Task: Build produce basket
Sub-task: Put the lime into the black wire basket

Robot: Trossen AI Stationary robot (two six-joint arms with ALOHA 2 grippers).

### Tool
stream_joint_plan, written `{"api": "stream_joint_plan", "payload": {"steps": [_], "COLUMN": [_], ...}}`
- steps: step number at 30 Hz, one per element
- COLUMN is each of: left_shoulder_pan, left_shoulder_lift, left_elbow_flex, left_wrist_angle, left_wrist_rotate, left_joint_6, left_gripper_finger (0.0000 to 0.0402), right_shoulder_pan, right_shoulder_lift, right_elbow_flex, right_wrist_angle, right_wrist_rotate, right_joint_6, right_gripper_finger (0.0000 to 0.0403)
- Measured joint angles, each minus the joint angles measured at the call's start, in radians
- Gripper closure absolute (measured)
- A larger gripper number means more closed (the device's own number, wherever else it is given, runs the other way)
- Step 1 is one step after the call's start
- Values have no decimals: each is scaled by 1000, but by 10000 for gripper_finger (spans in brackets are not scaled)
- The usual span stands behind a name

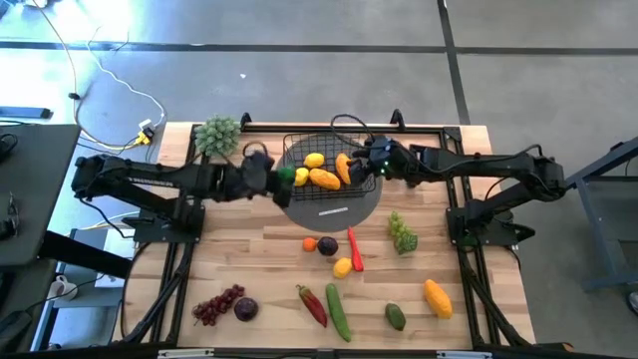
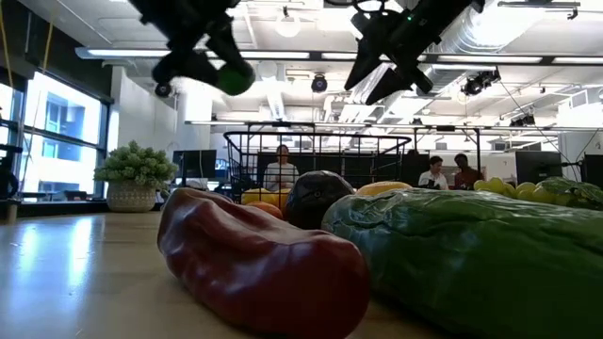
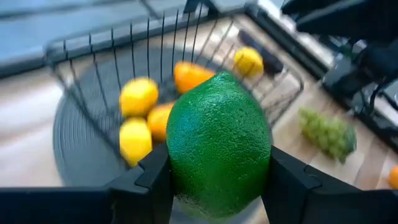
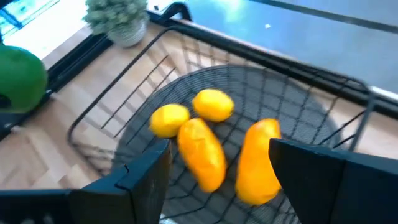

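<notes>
The black wire basket [image 1: 324, 178] stands on a grey round disc [image 1: 365, 206] at the table's far middle. It holds two yellow lemons [image 4: 213, 104] and two orange mangoes [image 4: 257, 163]. My left gripper [image 1: 286, 178] hovers over the basket's left rim, shut on a green lime [image 3: 217, 146]. In the low view the lime [image 2: 233, 77] sits high above the table. My right gripper [image 4: 221, 155] is open and hangs over the basket's right part [image 1: 361, 165], touching nothing. My left gripper pinches the lime by its two opposite sides [image 3: 183, 171], one finger [image 3: 152, 180] on each flank. The fingers come from the table's left, slanting slightly down. The lime is lifted clear, above the basket's left edge.
A pale green leafy bunch [image 1: 217, 135] stands at the far left corner. Loose produce lies on the near half: green grapes [image 1: 402, 234], red chilli [image 1: 354, 249], purple grapes [image 1: 217, 304], red pepper [image 1: 312, 304], cucumber [image 1: 338, 311], avocado [image 1: 396, 316], mango [image 1: 438, 298].
</notes>
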Motion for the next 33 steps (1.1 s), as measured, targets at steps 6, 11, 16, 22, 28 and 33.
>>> {"api": "stream_joint_plan", "payload": {"steps": [6,11,16,22,28,33], "left_shoulder_pan": [163,277,364,421,426,426], "left_shoulder_lift": [0,0,14,90,194,264], "left_elbow_flex": [0,0,0,0,0,0], "left_wrist_angle": [159,228,263,276,329,336], "left_wrist_rotate": [114,210,246,325,369,388], "left_joint_6": [176,296,340,350,350,342], "left_gripper_finger": [231,231,231,231,228,216], "right_shoulder_pan": [-91,-166,-237,-302,-342,-364], "right_shoulder_lift": [0,0,0,0,0,0], "right_elbow_flex": [0,0,0,0,0,0], "right_wrist_angle": [29,63,67,66,66,66], "right_wrist_rotate": [1,10,38,20,12,11], "right_joint_6": [-62,-129,-154,-179,-177,-178], "right_gripper_finger": [151,151,151,151,151,151]}}
